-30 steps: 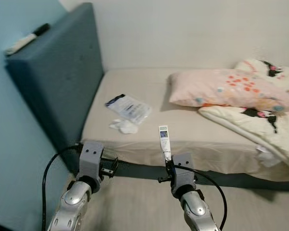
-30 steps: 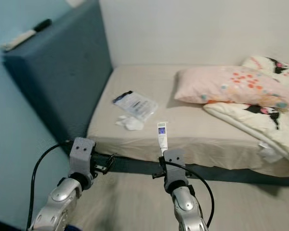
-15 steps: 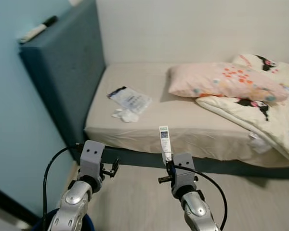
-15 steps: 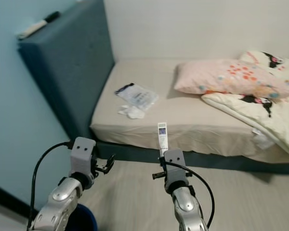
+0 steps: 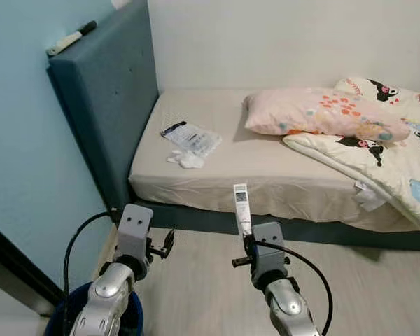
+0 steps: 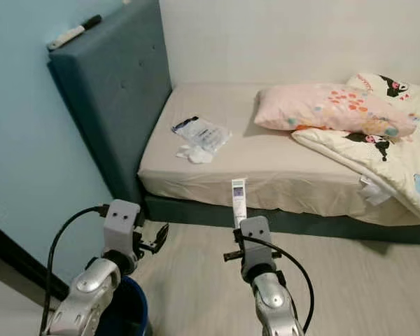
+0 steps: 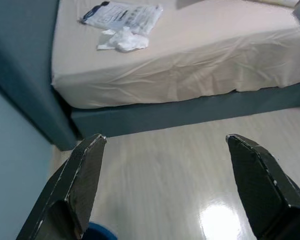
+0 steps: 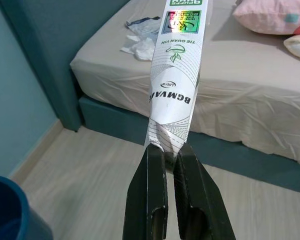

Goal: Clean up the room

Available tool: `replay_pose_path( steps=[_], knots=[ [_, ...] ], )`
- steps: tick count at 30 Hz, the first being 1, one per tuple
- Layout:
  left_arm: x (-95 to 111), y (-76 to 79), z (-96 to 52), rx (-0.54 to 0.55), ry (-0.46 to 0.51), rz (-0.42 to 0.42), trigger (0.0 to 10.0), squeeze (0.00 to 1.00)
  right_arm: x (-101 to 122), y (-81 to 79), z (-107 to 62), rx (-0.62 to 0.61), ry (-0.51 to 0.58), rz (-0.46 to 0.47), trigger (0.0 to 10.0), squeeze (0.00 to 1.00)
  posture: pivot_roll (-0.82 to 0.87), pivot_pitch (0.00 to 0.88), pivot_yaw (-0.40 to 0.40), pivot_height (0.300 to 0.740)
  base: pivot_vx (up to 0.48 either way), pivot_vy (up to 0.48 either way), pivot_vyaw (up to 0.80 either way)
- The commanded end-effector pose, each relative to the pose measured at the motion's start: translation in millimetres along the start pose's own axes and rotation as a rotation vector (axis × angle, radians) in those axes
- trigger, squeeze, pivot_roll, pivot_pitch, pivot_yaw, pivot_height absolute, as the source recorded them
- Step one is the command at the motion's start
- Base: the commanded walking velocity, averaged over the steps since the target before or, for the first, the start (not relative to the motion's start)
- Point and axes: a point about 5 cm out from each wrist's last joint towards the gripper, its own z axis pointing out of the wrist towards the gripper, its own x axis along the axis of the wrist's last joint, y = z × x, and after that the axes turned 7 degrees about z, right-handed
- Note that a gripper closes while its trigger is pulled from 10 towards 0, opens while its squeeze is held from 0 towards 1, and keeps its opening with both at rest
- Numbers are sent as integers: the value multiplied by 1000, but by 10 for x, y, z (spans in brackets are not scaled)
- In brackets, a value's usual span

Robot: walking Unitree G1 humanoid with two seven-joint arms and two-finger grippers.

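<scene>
Between right end effector (image 8: 171,150) fingers, "BGMVAE" tube (image 8: 177,75)

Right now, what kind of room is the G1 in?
Almost certainly a bedroom: a bed with a bare beige mattress, a padded teal headboard against the blue wall, and a pink pillow next to a cartoon-print duvet.

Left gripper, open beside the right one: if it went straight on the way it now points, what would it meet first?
Probably the bed: the left gripper points nearly level towards it, over bare boards. Depth is uncertain from these views.
</scene>
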Motion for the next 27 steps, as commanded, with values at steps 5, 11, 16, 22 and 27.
replay_pose_path(
  steps=[5, 11, 16, 22, 27],
  knots=[
    [-65, 7, -2, -9, -40, 30, 10000, 0, -32, 17, -10, -4, -9, 11, 10000, 0, 44, 99, 11, 732, 0, 0, 0],
    [-66, 9, 12, -6, -50, 37, 10000, 0, -28, 17, -1, 4, -14, -19, 10000, 0, 44, 105, 13, 732, 0, 0, 0],
    [-70, -6, 31, 16, -63, 40, 10000, 0, -38, -7, 5, 34, -30, -39, 10000, 0, 44, 111, 8, 732, 0, 0, 320],
    [-92, -2, 25, 28, -78, 37, 10000, 0, -43, -19, 13, 47, -40, -42, 10000, 0, 47, 111, 1, 732, 0, 0, 800],
    [-109, 11, 12, 30, -86, 38, 10000, 0, -42, -18, 23, 55, -44, -47, 10000, 0, 48, 115, -4, 732, 0, 0, 800]
  ],
)
